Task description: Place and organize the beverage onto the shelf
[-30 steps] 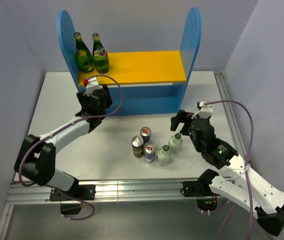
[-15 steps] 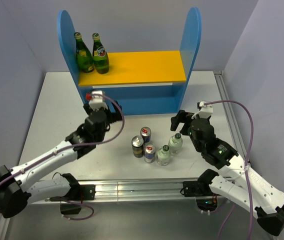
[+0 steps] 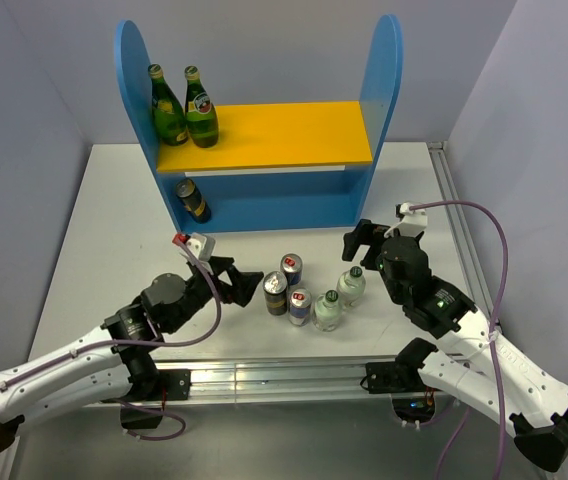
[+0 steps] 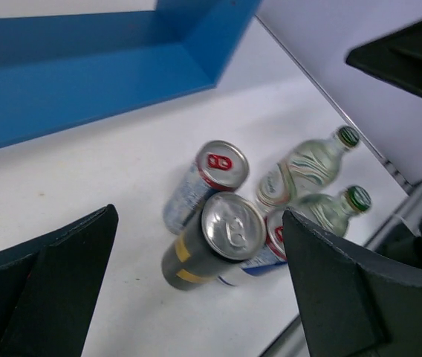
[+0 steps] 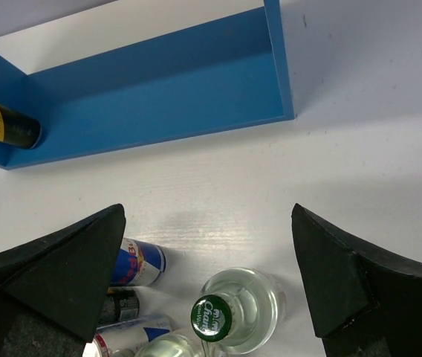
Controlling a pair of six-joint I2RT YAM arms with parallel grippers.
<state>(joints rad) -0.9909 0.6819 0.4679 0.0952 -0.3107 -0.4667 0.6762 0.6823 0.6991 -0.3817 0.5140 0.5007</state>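
— Start on the left. What is the left gripper [image 3: 241, 278] doing?

— It hangs well above the table [image 3: 104, 230], fingers spread as wide as they go, nothing between them. It points at the black-gold can [image 3: 275, 293], which stands at the left end of the cluster, some way beyond the fingertips.

— And the shelf [image 3: 382, 80]?

— It stands at the back of the table. Two green bottles [image 3: 200, 110] stand side by side at the left end of the yellow board [image 3: 294, 132]. Below them, in the left corner of the lower level, is a second dark can [image 3: 192, 200]. I think it is upright, but from here I can't be sure.

— The other drinks?

— Bunched on the table in front of the shelf, all standing. Right of the black-gold can come the far slim can [image 3: 291, 268] and the near slim can [image 3: 299, 305], both blue and silver. Then the near clear bottle [image 3: 328, 310] and the far clear bottle [image 3: 351, 285], both green-capped.

— The right gripper [image 3: 357, 238]?

— Wide open as well, and empty. It sits just behind and above the far clear bottle, not touching it.
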